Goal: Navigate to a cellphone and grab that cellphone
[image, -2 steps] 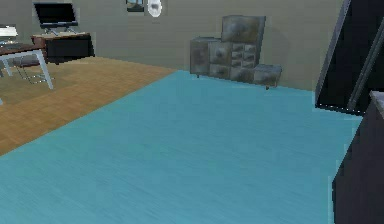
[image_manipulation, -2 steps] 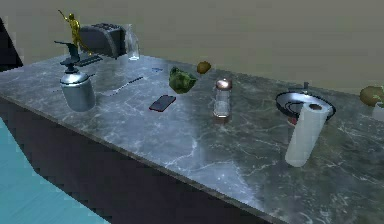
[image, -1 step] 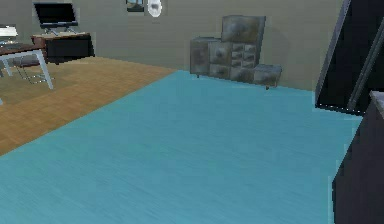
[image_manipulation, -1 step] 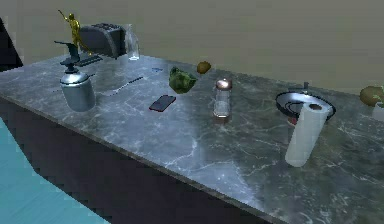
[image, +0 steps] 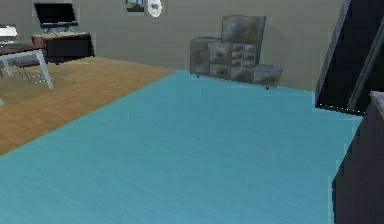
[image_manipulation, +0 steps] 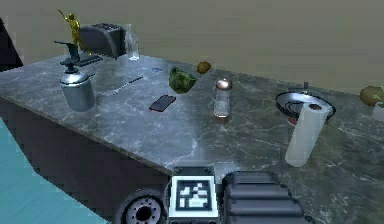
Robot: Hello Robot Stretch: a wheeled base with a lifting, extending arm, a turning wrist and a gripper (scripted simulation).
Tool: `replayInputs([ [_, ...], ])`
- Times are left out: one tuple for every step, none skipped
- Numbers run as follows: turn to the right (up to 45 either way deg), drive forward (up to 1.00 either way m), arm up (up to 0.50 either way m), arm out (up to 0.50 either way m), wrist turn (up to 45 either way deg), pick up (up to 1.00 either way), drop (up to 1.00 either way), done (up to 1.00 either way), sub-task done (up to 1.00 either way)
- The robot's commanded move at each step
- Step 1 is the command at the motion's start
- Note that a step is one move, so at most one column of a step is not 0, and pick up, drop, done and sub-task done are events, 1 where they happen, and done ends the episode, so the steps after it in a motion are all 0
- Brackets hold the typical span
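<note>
Starting by the counter's front edge, the gripper [image_manipulation: 140, 210] sits low, its far end hidden, so I cannot tell whether it holds anything. At its twelve o'clock the cellphone [image_manipulation: 162, 102] lies flat on the counter [image_manipulation: 250, 150]. It is probably light, stiff and slick, so grasp it across the narrow sides.

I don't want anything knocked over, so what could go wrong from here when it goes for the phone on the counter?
The cellphone lies flat and dark on the dark marble counter, so a grab may slip off its thin edge. A shaker stands close beside it and a green thing just behind; a slightly off reach could knock either. The tall paper towel roll near the counter's front edge might tip if brushed.
</note>
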Motion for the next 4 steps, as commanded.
replayInputs([
  [0.0, 0.0, 0.0, 0.5, 0.0, 0.0, 0.0, 0.0, 0.0],
  [0.0, 0.0, 0.0, 0.0, 45.0, 0.0, 0.0, 0.0, 0.0],
  [0.0, 0.0, 0.0, 0.0, 45.0, 0.0, 0.0, 0.0, 0.0],
  [0.0, 0.0, 0.0, 0.0, 45.0, 0.0, 0.0, 0.0, 0.0],
])
